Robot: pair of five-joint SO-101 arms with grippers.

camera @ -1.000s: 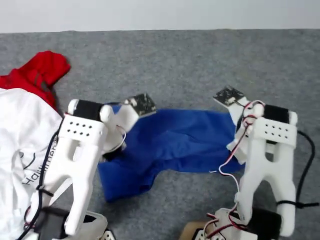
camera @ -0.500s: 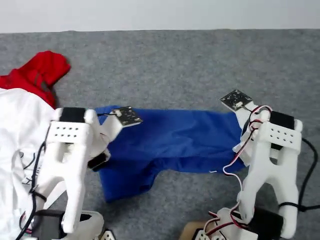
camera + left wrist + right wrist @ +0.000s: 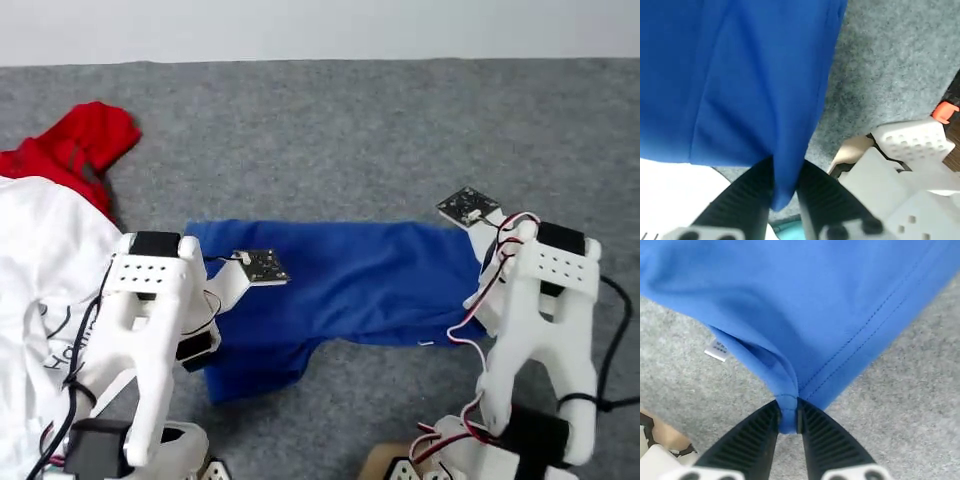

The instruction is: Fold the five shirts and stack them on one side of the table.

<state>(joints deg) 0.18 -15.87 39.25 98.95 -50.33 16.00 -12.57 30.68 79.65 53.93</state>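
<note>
Left claw [image 3: 785, 172]: pinched on one end of blue shirt [image 3: 350, 280]. Right claw [image 3: 788, 412]: pinched on other end. Stretched across middle of grey table [image 3: 350, 130], white shirt [image 3: 40, 260] and red shirt [image 3: 85, 140] heaped at one side.

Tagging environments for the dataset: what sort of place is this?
Probably a lab or workshop bench, not a home: grey felt-like table, left arm and right arm with bare wiring, and blue shirt, white shirt and red shirt as test pieces.
</note>
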